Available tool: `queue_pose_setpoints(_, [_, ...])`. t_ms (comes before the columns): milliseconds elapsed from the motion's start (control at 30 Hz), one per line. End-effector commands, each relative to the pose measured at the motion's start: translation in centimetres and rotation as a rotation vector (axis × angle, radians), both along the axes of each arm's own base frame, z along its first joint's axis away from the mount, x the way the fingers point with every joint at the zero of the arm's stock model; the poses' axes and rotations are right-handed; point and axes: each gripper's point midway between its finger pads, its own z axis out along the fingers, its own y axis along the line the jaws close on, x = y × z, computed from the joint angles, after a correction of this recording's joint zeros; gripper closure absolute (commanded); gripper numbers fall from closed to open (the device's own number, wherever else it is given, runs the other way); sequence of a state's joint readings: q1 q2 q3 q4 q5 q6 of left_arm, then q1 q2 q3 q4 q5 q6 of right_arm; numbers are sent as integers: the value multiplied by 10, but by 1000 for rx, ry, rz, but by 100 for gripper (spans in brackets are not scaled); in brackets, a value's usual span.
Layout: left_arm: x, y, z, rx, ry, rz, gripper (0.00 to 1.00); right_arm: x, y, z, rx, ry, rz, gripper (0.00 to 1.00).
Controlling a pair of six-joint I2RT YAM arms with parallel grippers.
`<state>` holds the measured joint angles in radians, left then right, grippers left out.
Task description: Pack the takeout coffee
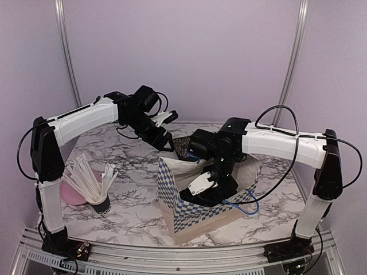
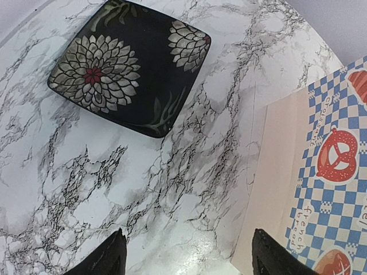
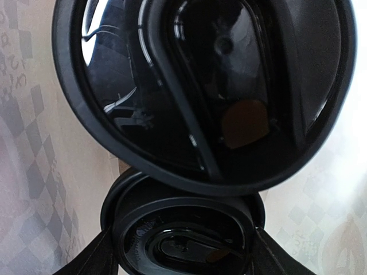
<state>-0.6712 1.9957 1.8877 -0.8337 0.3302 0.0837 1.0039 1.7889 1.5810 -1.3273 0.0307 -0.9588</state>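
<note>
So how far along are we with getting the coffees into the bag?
Nearly there, it seems. Done: one black lid sits inside the checkered bag, close under the right wrist camera. In hand: the right gripper is down in the bag, fingers flanking a second lid; whether it grips, I cannot tell. Left: let go and lift that arm out. The left gripper hangs open and empty over the marble table.

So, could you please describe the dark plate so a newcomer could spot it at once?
On the marble table stands a blue-checked paper bag. Just beyond its far side lies a square plate. It alone is black with pale flowers, one red-centred.
</note>
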Motion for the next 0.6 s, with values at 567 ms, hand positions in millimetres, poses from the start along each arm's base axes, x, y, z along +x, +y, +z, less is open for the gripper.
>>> queue_pose_setpoints(567, [-8,18,41,-19,-90,5,18,2,2,44,141,18,17,1])
